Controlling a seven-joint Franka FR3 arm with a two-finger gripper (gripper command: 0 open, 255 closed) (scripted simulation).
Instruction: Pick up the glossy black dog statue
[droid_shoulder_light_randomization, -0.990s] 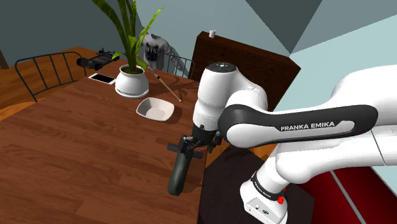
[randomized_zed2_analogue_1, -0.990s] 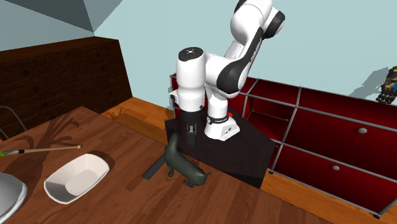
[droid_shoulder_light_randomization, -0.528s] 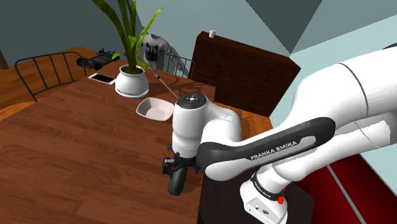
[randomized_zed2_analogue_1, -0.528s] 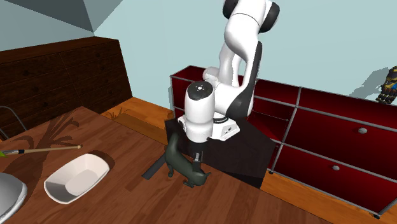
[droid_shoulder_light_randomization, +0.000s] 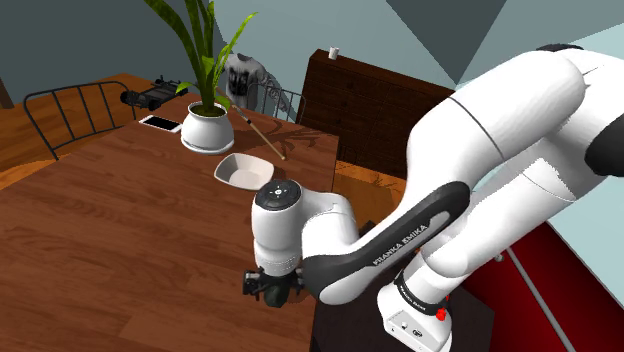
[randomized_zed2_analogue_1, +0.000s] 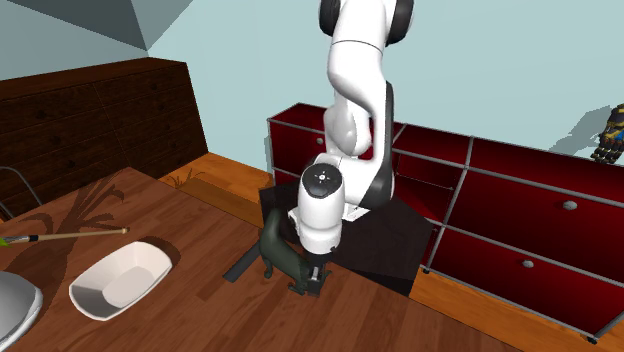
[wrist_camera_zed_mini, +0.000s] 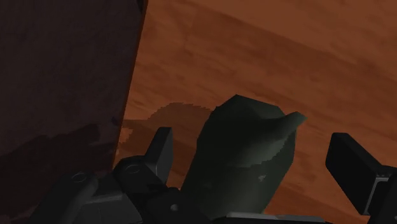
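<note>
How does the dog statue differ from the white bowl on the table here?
The dog statue is dark, the bowl white. The statue sits inside the open gripper, beside the stand. The bowl lies well apart, shallow and empty. Both rest on the wooden table.

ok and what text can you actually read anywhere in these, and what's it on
"FRANKA EMIKA": white letters along the arm's dark link, seen in the shoulder view.
Small print on the black collar at the arm's base: too small to read.
The dark dog statue carries no writing that I can see.
</note>
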